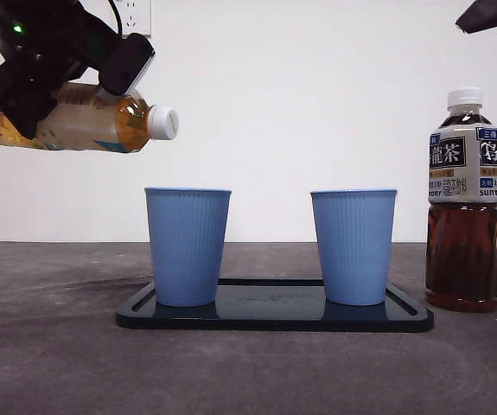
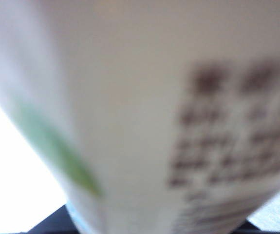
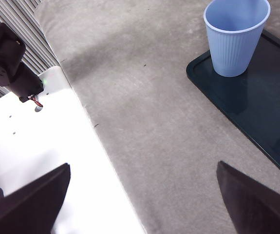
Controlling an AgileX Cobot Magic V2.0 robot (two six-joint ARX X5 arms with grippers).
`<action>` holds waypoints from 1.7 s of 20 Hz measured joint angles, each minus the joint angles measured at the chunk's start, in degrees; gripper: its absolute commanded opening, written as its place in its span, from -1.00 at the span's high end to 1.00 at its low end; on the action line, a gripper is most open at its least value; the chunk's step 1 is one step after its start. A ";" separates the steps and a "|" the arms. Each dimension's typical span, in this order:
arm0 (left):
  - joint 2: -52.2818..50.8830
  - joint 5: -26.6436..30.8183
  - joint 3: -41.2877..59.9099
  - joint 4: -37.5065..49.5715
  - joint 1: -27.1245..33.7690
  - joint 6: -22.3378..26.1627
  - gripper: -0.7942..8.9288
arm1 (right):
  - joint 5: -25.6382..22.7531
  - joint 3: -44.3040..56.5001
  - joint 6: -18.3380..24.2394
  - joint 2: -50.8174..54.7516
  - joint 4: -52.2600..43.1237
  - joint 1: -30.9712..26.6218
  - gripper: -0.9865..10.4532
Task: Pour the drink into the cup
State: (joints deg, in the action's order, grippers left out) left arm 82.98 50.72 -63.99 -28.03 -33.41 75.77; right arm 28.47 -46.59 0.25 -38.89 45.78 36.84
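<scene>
High at the upper left of the front view, the left end effector [image 1: 54, 86] is clamped around a bottle of pale tea [image 1: 79, 121], carrying it almost on its side with the white cap [image 1: 163, 122] pointing toward the middle of the scene and tipped a touch downward. That cap is on, folks, and it hangs above the outer side of the nearer blue cup's rim. Up close in the left wrist view the bottle's label [image 2: 144, 122] fills nearly everything, a blur of white with a green streak and dark print, so the jaws themselves are hidden there. Below the end effector and off toward the far side, a second blue cup [image 1: 353, 246] stands upright on the same dark tray [image 1: 274, 318], well apart from the first. Beyond it, just off the tray's end, a full bottle of dark tea [image 1: 463, 199] stands on the grey desk [image 1: 248, 372]. Over in the top corner, the right end effector [image 3: 144, 204] waits, jaws spread wide and holding nothing, with one cup [image 3: 235, 36] and the tray's corner [image 3: 261, 112] ahead of it.
</scene>
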 measured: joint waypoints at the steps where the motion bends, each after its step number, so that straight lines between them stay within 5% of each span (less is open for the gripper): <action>1: 0.11 -0.02 0.00 -0.28 0.00 0.00 0.78 | 0.00 0.00 0.00 0.00 0.00 0.00 0.00; 11: 0.33 -0.02 0.00 -0.87 0.00 -0.59 0.78 | 0.00 0.00 0.02 0.00 0.00 0.00 0.00; 15: -0.07 -0.33 0.00 -0.94 0.15 -7.54 0.78 | 0.00 0.00 0.02 0.00 0.00 0.00 0.00; 19: -5.44 -6.64 -0.04 -4.83 2.08 -20.98 0.78 | -0.02 0.00 0.02 0.00 0.00 0.00 0.00; 22: -9.86 -20.76 -0.09 -12.09 5.18 -37.16 0.78 | -0.02 0.00 0.02 0.00 0.00 0.00 0.00; 26: -12.52 -43.71 -0.09 -11.26 9.20 -56.54 0.78 | -0.02 0.00 0.00 0.00 -0.17 0.02 0.00; 30: -12.57 -53.86 1.44 -2.73 11.93 -65.90 0.77 | -0.02 0.00 0.00 0.00 -0.20 0.02 0.00; 34: -12.55 -54.18 9.53 7.19 13.57 -71.76 0.76 | -0.02 0.00 -0.02 0.00 -0.17 0.02 0.00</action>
State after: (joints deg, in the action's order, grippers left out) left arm 70.43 -3.46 -54.46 -20.84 -19.84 4.01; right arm 28.45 -46.59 0.23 -38.89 45.60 36.86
